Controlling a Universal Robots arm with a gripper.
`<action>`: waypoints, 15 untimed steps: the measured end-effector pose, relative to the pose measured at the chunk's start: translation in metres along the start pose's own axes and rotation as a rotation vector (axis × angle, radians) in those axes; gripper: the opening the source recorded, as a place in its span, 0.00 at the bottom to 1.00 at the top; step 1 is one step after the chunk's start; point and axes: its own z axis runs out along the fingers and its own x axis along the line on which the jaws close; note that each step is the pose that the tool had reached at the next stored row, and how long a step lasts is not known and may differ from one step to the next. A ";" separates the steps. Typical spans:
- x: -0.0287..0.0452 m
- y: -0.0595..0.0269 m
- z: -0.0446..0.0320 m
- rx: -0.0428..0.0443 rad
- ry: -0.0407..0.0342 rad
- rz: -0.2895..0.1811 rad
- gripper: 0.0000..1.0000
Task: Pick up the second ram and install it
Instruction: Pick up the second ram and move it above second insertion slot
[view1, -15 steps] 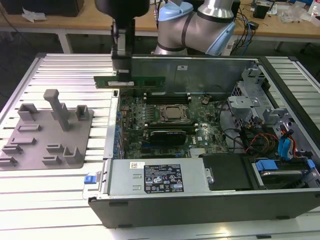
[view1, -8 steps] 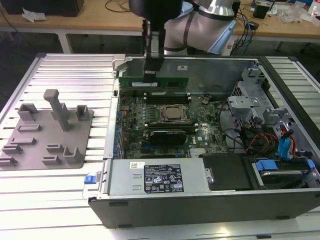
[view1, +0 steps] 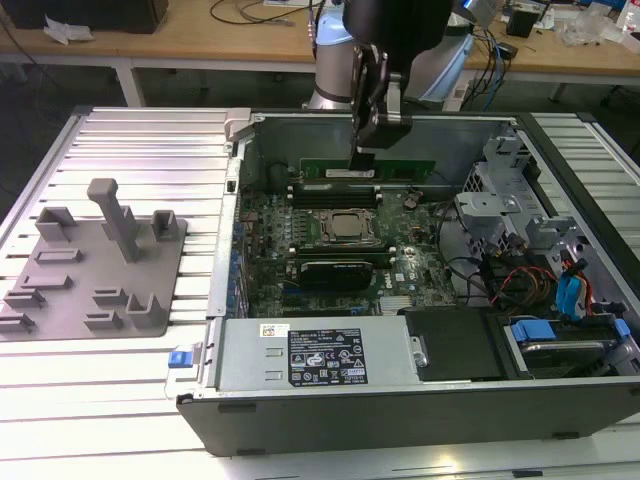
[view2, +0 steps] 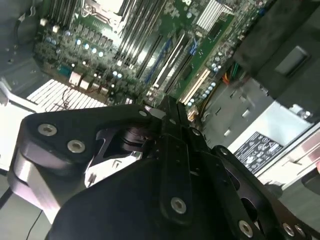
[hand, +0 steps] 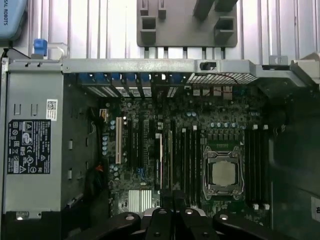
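Jaws pinch second ram (view1: 405, 168) mid-length, stick level over mobo (view1: 272, 218) slots nr CPU socket (view1: 346, 227).

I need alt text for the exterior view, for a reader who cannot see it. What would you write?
A robot arm's gripper holds a green ram stick by its middle over the motherboard of an open computer case. A grey fixture plate lies beside the case, at the exterior view's left.

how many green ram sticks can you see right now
1: the green ram stick held in the claw, over the memory slots beside the processor socket. Others may sit hidden in the dark slots.
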 end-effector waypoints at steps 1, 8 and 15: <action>0.0000 -0.0014 0.0017 -0.0004 0.0000 0.000 0.09; -0.0021 -0.0091 0.0227 -0.0049 0.0000 0.000 0.09; -0.0190 -0.0100 0.0381 -0.0052 0.0000 0.000 0.09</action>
